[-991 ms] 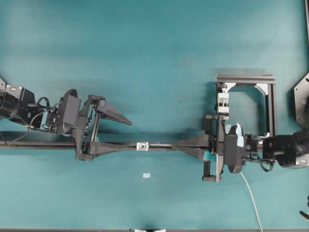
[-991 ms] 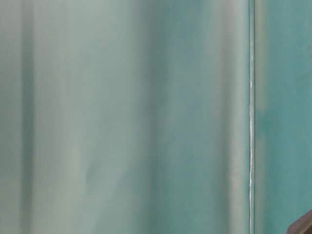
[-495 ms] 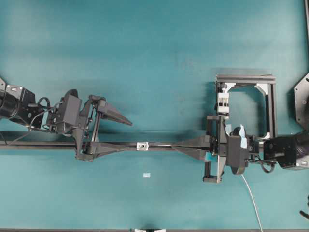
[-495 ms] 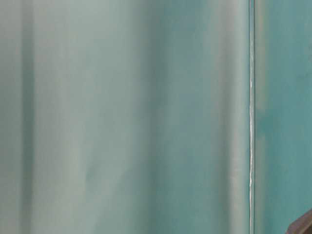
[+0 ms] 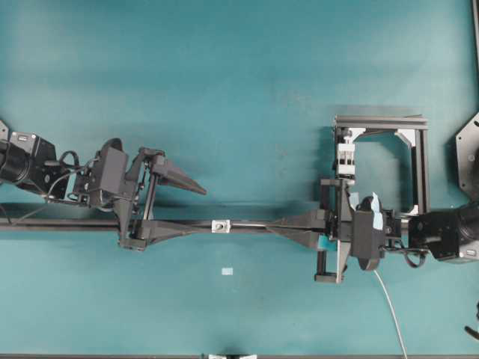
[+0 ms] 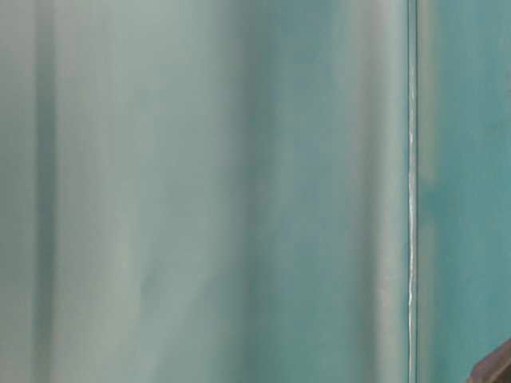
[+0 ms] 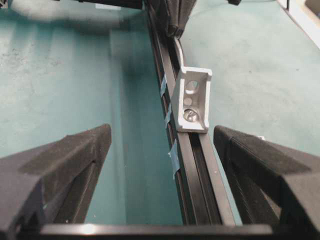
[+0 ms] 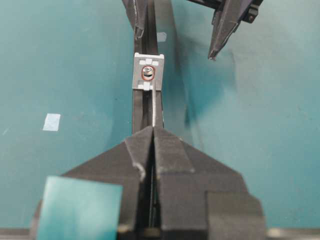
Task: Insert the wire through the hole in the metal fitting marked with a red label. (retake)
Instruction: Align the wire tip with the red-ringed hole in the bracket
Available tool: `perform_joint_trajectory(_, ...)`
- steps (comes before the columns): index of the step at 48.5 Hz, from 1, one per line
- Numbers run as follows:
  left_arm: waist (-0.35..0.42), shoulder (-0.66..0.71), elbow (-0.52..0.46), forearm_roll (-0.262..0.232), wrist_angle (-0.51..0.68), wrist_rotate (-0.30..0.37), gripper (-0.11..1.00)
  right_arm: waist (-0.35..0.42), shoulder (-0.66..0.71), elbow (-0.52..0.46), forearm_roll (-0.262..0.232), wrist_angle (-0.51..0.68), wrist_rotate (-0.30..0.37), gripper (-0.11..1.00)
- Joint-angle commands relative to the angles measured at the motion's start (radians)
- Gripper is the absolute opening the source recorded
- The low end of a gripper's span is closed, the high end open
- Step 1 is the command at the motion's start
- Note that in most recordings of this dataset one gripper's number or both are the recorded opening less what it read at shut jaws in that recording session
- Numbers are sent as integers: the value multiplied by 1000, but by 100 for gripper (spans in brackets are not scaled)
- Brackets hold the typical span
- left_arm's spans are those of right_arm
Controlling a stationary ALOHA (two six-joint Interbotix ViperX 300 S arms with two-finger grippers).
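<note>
The metal fitting (image 5: 220,225) sits on a black rail (image 5: 67,224). In the right wrist view the fitting (image 8: 148,72) shows a red ring around its hole (image 8: 148,73). My right gripper (image 8: 153,129) is shut on the wire (image 8: 154,107), which runs straight up to the fitting's near face. From the left wrist view the wire (image 7: 178,52) meets the far side of the fitting (image 7: 192,100), and none shows through it. My left gripper (image 7: 162,132) is open, straddling the rail just short of the fitting. From overhead, my left gripper (image 5: 200,209) and right gripper (image 5: 271,226) face each other.
A black open frame (image 5: 419,161) with a white ribbed clip block (image 5: 345,157) stands behind the right arm. A tiny pale-blue rectangle (image 5: 227,271) lies in front of the rail. The wire's pale tail (image 5: 391,307) trails toward the front edge. The table-level view is only blurred teal.
The right wrist has turned slightly while its tips stay by the fitting. The left gripper has barely shifted.
</note>
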Motion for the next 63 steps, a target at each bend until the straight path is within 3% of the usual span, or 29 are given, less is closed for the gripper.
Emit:
perform_joint_trajectory(1, -2, -14, -11, -2, 3, -2, 53, 6, -14, -11, 0, -11, 2, 2)
perform_joint_trajectory(37, -2, -14, -23, 0, 34, -2, 53, 6, -8, -26, 0, -11, 2, 2)
perform_joint_trajectory(63, -2, -15, -26, 3, 34, -2, 52, -35, 40, -75, 0, -6, -3, 2)
